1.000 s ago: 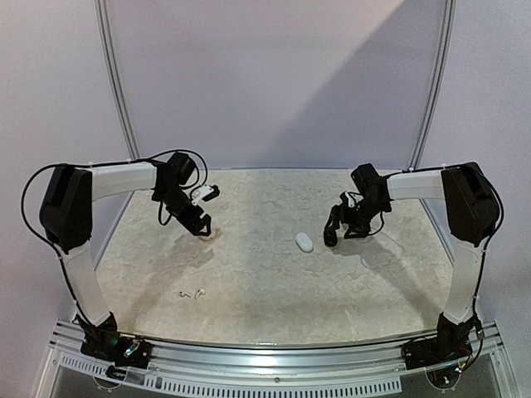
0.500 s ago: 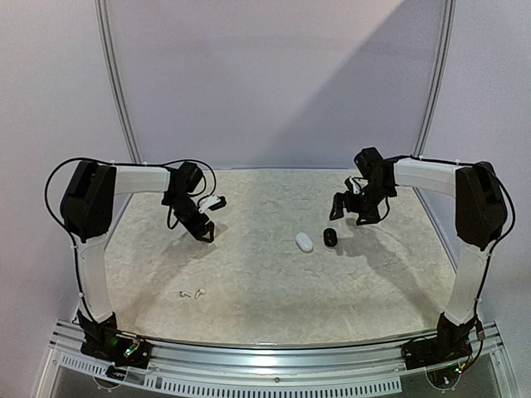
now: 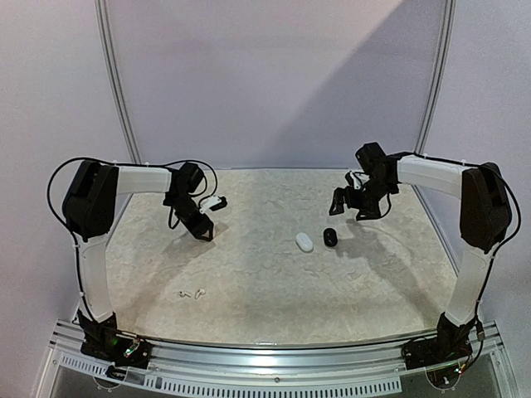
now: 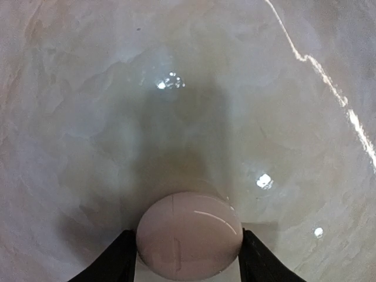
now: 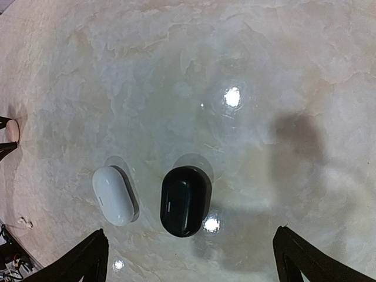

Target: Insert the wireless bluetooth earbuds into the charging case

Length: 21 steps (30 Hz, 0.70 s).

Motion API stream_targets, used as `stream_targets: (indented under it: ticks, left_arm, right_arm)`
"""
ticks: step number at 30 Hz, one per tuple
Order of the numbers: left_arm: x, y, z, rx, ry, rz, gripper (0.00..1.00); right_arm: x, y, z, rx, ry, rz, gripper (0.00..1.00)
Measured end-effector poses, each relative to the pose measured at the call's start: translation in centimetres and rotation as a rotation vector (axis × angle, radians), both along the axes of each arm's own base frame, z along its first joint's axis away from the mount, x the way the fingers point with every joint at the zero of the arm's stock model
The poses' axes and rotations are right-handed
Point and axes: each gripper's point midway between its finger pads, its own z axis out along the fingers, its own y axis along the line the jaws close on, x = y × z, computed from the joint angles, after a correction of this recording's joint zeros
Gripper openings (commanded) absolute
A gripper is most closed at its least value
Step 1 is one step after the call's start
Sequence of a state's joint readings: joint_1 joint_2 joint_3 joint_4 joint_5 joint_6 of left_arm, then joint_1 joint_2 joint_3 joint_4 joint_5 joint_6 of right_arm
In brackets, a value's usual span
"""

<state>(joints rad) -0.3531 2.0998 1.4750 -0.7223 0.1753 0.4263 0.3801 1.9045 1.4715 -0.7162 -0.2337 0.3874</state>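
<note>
Top external view, from behind the arms: the pale, marbled surface (image 3: 265, 282) takes up most of the scene. The left arm (image 3: 137, 178) and the right arm (image 3: 431, 172), white with black joints, bend inward over its far half from their own sides.

The left gripper (image 3: 203, 229) points down at the far left of the surface. In the left wrist view its two dark fingers (image 4: 117, 261) press against either side of a pale pink case (image 4: 189, 235), so it is clamped on that case; I cannot tell whether the case is touching the surface or hanging just above it.

The right gripper (image 3: 348, 209) hangs over the far right. In the right wrist view its fingers (image 5: 82, 264) stand wide apart at the bottom corners with nothing between them.

Below it a black case (image 5: 185, 200) and a white case (image 5: 113, 194) lie flat on the surface side by side, close but not touching; both are shut. From above they sit near the middle, with the black one (image 3: 330, 236) on the right-arm side and the white one (image 3: 304, 241) to its left.

Two tiny white earbuds (image 3: 199, 291) lie near each other on the near left of the surface, in front of the left gripper and well apart from every case; they are too small to say how they lie.
</note>
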Motion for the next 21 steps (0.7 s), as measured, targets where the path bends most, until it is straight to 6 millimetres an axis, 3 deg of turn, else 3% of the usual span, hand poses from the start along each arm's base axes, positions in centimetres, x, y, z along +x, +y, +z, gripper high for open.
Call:
stream_targets:
  ticks: [4,13,16,19,21]
  left_arm:
    - [0.3,-0.1,-0.1,0.0,-0.009,-0.009,0.49]
    - [0.5,-0.3,0.0,-0.003,-0.023,-0.039,0.13]
    - [0.3,-0.5,0.2,-0.018,-0.031,-0.059,0.06]
    - [-0.4,-0.6,1.4,-0.037,-0.054,-0.097,0.0]
    - [-1.0,-0.7,3.8,-0.058,-0.102,-0.145,0.0]
  right_arm:
    - [-0.2,0.3,0.0,0.0,0.0,0.008,0.99]
    - [-0.3,0.6,0.0,0.0,-0.001,0.016,0.99]
    - [-0.4,0.9,0.3,0.005,-0.008,0.021,0.97]
    - [-0.3,1.6,1.5,0.031,-0.035,0.029,0.93]
    - [-0.1,2.4,2.7,0.06,-0.065,0.033,0.91]
